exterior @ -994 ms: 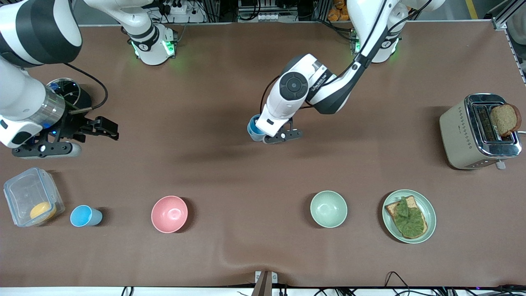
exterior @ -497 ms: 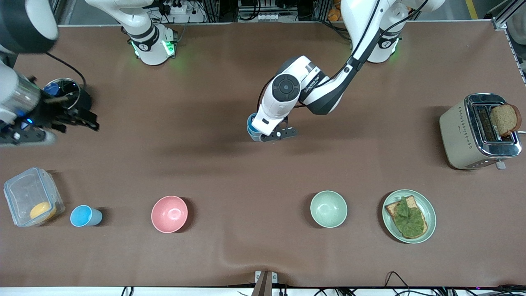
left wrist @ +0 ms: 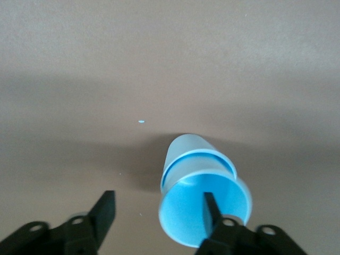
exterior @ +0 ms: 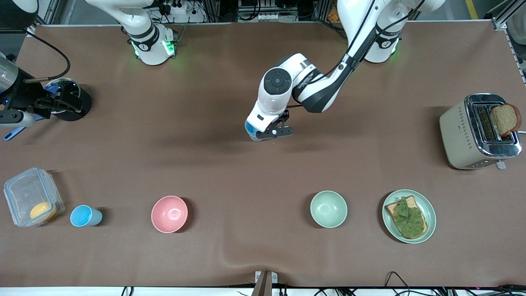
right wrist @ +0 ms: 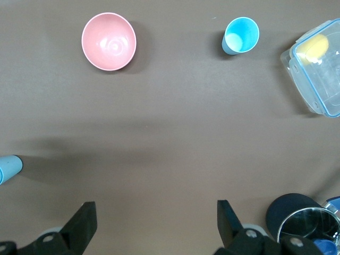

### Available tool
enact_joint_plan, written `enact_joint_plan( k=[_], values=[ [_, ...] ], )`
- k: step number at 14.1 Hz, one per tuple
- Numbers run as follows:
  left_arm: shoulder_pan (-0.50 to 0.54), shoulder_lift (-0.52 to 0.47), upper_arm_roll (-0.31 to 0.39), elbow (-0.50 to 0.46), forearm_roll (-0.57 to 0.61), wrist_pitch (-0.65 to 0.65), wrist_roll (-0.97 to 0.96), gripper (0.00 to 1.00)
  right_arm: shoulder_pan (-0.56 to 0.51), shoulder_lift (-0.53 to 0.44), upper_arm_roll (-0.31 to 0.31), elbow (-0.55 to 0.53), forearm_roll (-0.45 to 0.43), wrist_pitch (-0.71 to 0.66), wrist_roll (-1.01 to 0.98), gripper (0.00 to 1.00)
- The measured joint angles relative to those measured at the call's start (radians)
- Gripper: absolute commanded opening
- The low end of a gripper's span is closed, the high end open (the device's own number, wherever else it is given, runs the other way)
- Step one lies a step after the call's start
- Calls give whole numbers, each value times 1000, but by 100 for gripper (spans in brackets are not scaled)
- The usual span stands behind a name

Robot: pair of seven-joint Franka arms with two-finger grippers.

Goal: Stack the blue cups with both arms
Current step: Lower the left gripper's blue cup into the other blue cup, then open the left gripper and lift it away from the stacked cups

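Two white arms are seen reaching over the brown table (exterior: 213,164). One toaster (exterior: 478,132) with a bread slice stands at the left arm's end, and one clear lidded container (exterior: 31,197) lies at the right arm's end. One plate (exterior: 430,213) of topped toast, one pink bowl (exterior: 169,213) and one pale green bowl (exterior: 328,209) are lined up nearer the front camera. One dark canister (exterior: 70,102) is set beneath the right gripper (right wrist: 154,226), whose fingers are spread apart and hold nothing.

Blue cups are counted in two places: a nested stack (left wrist: 199,196) at mid-table, showing two rims, and a single cup (exterior: 85,216) between the container and the pink bowl. The left gripper (left wrist: 156,215) is held wide open at the stack, with one finger (left wrist: 211,208) inside its mouth and the other clear of it.
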Motion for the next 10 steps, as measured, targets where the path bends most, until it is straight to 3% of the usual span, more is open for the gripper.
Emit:
enact_joint_plan(
  k=[5,10],
  values=[
    [63,-29,40,63,64,-16,1,100,34,0,14,3,-13,-1,-1,100],
    [229,-113,45,125,146,-218,131,100,68,1,16,3,-31,-4,0,100]
  ],
)
